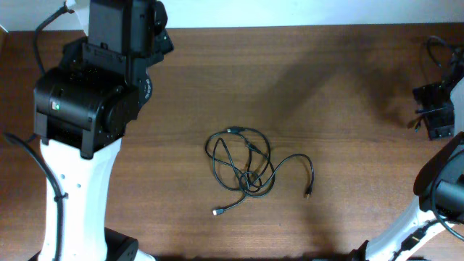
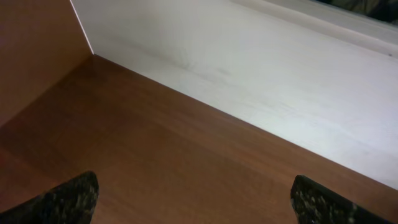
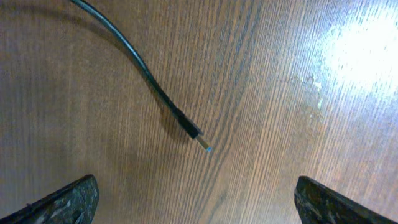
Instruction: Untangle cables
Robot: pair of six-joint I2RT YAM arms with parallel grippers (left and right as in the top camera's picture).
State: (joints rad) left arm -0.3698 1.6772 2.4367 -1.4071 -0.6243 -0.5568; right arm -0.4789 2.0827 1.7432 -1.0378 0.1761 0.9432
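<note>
The cables (image 1: 250, 178) lie in the middle of the table (image 1: 341, 80), well apart from both arms. They are thin, black and bendy. They make a loose bunch of round loops that cross over each other. The bunch is a bit wider than it is tall, so it runs mostly left to right in the view from above. One end sticks out at the bottom left and points down and left, with a small silver plug (image 1: 217, 212) on its tip. Another end curves out to the right, then points down to a small plug (image 1: 307, 194).

The table is brown wood with fine lines in it.

Only the view from above shows the whole bunch. The right wrist view shows just one cord (image 3: 140, 62) up close. It runs from the top left and its shiny tip (image 3: 200, 142) points down and right. I cannot tell which end this is. The left wrist view shows no cord, only wood and a smooth white wall (image 2: 261, 81).

The left gripper (image 2: 196, 202) is wide open and holds nothing. The right gripper (image 3: 199, 202) is wide open too, with nothing in it.
</note>
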